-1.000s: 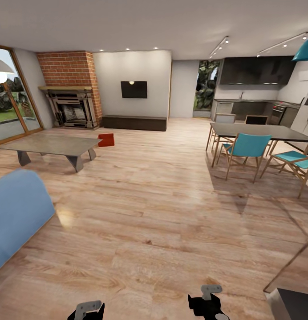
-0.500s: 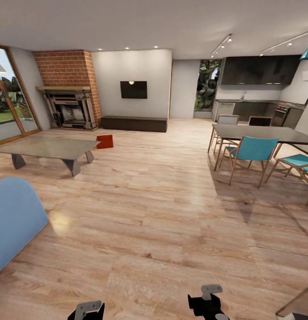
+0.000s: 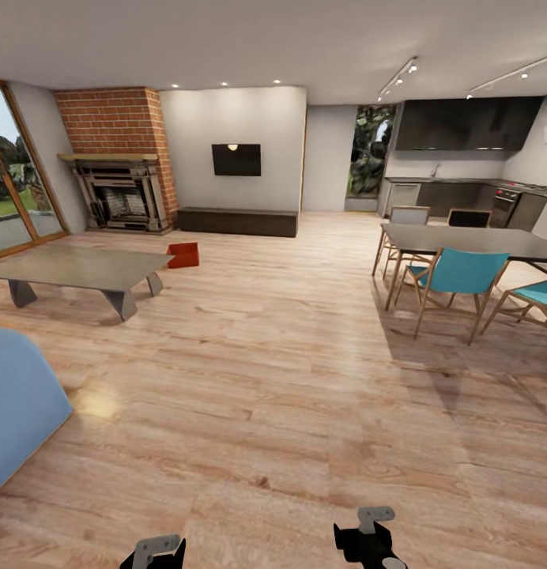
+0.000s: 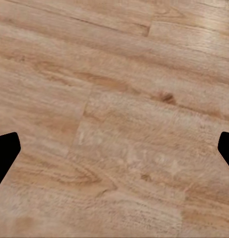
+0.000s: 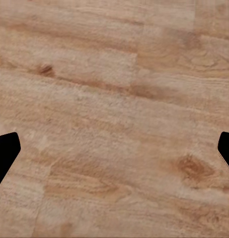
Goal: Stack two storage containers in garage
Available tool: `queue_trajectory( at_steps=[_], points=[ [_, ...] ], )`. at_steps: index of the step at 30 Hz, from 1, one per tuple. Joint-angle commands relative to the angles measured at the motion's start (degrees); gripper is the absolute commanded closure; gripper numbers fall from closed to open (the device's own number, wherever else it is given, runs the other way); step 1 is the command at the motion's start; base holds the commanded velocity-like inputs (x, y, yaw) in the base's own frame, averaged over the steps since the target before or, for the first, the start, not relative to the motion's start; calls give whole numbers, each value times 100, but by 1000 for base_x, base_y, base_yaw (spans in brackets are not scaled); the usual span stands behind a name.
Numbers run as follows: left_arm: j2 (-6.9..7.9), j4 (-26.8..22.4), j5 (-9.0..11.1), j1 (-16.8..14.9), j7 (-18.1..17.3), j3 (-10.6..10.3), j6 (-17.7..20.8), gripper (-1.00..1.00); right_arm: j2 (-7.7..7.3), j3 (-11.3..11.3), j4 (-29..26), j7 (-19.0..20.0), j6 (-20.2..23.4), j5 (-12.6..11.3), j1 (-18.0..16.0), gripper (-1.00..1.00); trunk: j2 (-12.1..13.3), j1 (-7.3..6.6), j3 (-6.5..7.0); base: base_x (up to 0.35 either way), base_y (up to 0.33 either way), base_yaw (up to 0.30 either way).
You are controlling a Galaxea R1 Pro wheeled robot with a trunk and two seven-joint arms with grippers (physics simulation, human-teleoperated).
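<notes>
the whole head view has moved forward over the last second: the low table (image 3: 76, 269) and the blue sofa (image 3: 16, 411) sit further toward the left edge, and less of the sofa is seen, so the camera is judged to have moved with the base while nothing in the living room was shifted. the approach is judged to be under way, with the pick-up not yet begun. one wood plank floor (image 3: 273, 379) is counted, one brick fireplace (image 3: 119, 162), one dining table (image 3: 471, 239), four chairs around it, one wall tv (image 3: 235, 159), and one red-orange storage container (image 3: 183, 254) on the floor just beyond the low table, near the fireplace; the second is not made out. the left gripper (image 4: 114, 148) and right gripper (image 5: 114, 148) are seen spread wide over bare planks, nothing held
</notes>
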Motion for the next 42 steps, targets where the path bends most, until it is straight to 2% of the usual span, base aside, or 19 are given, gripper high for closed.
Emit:
queue_trajectory(
  at_steps=[1,29,42],
  points=[
    [-6,2,-28,-4,-46,49,-13,-100,0,30,6,-29,-15,1,-4,-100,-3,4,-6,347,0,0],
    [-6,2,-28,-4,-46,49,-14,-100,0,30,6,-31,-15,1,-4,-100,-3,4,-6,347,0,0],
    [-6,2,-28,-4,-46,49,-11,-100,0,30,6,-30,-15,1,-4,-100,-3,4,-6,347,-90,0]
  ],
)
